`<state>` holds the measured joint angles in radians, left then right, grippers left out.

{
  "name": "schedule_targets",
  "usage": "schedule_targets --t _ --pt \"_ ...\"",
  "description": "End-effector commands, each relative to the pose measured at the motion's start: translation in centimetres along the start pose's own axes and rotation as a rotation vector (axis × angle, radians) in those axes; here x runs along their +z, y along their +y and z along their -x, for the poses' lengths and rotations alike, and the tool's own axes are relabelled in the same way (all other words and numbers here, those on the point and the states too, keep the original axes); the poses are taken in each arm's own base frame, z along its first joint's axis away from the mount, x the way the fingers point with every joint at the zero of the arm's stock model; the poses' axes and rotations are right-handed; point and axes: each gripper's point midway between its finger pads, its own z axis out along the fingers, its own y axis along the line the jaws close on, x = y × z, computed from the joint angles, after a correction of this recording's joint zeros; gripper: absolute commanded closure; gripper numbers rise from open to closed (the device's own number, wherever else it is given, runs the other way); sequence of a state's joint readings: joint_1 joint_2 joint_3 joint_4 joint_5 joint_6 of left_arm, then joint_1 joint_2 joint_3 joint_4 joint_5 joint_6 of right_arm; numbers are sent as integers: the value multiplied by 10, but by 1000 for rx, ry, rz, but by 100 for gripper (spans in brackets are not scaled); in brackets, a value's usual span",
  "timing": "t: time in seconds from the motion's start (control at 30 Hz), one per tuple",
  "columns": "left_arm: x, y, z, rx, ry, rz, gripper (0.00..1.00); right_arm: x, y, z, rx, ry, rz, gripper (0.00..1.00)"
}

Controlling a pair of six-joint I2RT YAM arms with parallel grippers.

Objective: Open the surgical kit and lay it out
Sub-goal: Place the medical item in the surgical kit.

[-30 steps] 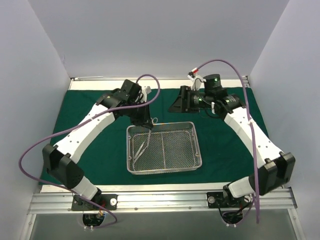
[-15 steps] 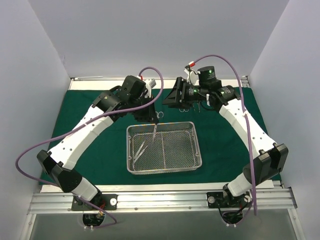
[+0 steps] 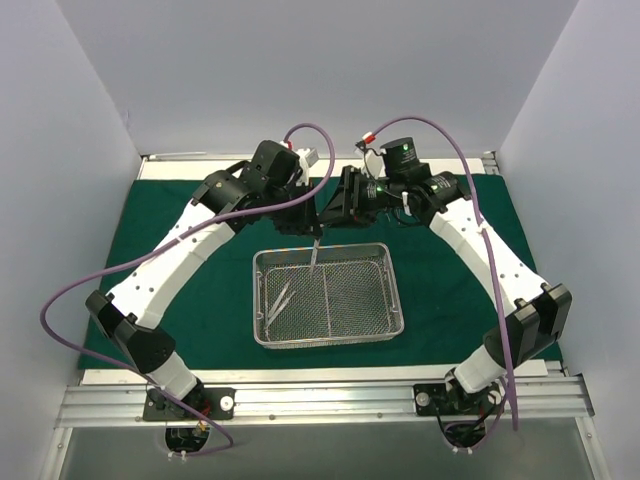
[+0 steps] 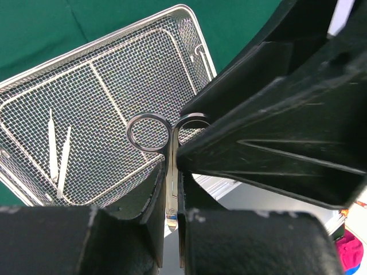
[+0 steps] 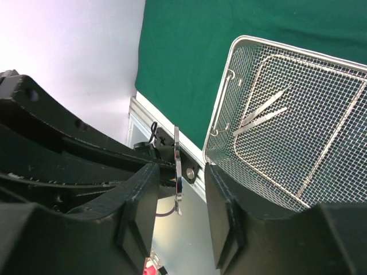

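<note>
Item: scissors (image 4: 171,163), clamped in left tool (image 4: 171,186) above wire-mesh tray (image 3: 350,295); right tool (image 5: 179,192) gapes astride them; advise closing it squarely before left releases.

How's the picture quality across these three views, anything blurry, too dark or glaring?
Top external: soft even light, faint shadows, no glare on the wire-mesh tray. Left wrist: tray mesh and scissors sharp, the left gripper close to the lens dark and slightly soft. Right wrist: the right gripper nearly black, little detail; tray and tweezers beyond are sharp.

Green drape (image 3: 450,290), silver mesh tray (image 3: 360,300) (scissors (image 4: 170,166) too)
</note>
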<state>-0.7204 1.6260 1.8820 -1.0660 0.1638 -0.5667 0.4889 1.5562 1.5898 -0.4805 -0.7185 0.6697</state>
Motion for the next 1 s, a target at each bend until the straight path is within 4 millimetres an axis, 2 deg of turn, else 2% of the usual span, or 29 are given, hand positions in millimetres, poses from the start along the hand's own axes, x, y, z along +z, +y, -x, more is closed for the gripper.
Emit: schedule_targets --t 0.0,0.07,0.1,0.2,0.27,0.3,0.37,0.4,0.43,0.47,0.5,0.57,0.7,0.83,0.87,0.97 --pt "-8 -12 10 29 -29 -23 98 3 3 -2 -9 19 9 63" --pt "-7 -14 9 33 -23 -29 98 6 3 -4 -7 32 16 71" --pt "-8 -15 11 35 -27 -31 98 7 5 -3 -9 32 26 83" --pt "-10 -17 11 43 -28 -38 98 10 8 -3 -9 44 49 100" --pt "-12 -16 12 46 -31 -35 98 8 12 0 -22 29 60 100" --pt "-14 -16 11 47 -32 -34 93 6 15 3 -33 14 69 100" --pt "-18 -14 11 46 -40 -30 75 2 17 7 -40 -7 66 100" --pt "-26 -16 10 46 -56 -44 57 2 18 8 -36 -13 73 100" --pt "-25 -12 4 40 -48 -42 52 1 19 7 -35 -13 80 100" --pt "-35 -16 8 39 -87 -73 48 -3 23 8 -38 -23 95 100" --pt "-37 -21 2 37 -74 -120 45 -2 24 10 -33 -33 112 100" --pt "-37 -23 -8 29 -77 -187 44 -9 37 11 -54 -57 167 100" --pt "-33 -24 -28 7 -46 -235 46 -20 42 17 -27 -97 184 100" --pt "-32 -28 -32 -2 -48 -249 55 -23 47 18 -2 -108 191 100" --pt "-33 -29 -31 -5 -47 -255 63 -24 49 19 5 -112 198 100" --pt "-32 -30 -36 -8 -32 -256 69 -27 55 21 18 -125 214 100"
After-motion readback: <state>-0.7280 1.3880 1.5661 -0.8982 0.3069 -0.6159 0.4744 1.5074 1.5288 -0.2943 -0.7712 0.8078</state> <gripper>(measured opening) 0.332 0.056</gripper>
